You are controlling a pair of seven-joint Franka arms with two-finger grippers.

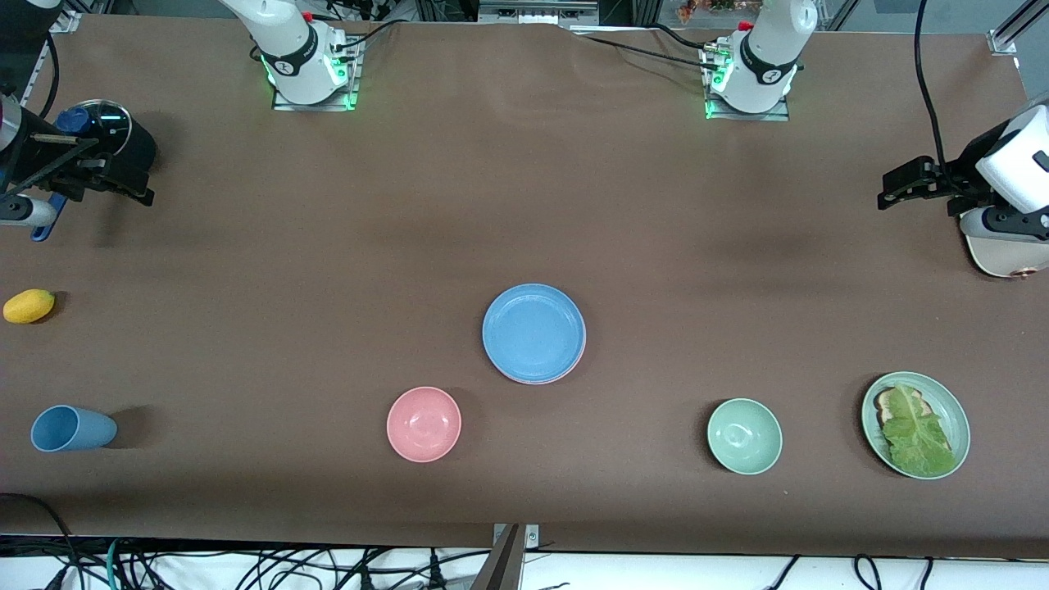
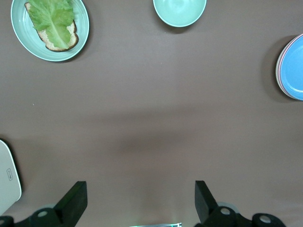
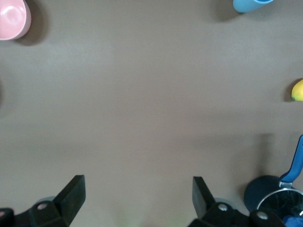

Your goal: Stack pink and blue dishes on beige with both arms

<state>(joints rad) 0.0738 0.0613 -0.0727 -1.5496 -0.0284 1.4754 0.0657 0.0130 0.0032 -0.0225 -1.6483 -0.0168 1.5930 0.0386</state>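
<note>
The light blue plate (image 1: 533,332) lies in the middle of the table on top of the pink plate (image 1: 574,365), of which only a thin rim shows. The same stack appears in the left wrist view as the blue plate (image 2: 292,68) over a pink rim (image 2: 278,71). I cannot make out a beige plate; it is hidden or out of view. My left gripper (image 1: 889,190) (image 2: 140,191) hangs open and empty over the table at the left arm's end. My right gripper (image 1: 119,187) (image 3: 138,189) hangs open and empty at the right arm's end.
A pink bowl (image 1: 424,424) (image 3: 12,16), a green bowl (image 1: 744,436) (image 2: 180,10) and a green plate (image 1: 957,414) (image 2: 84,23) with toast and lettuce sit near the front edge. A blue cup (image 1: 72,428), a yellow fruit (image 1: 29,306), a lidded pan (image 1: 106,131) and a toaster (image 1: 1004,260) stand at the ends.
</note>
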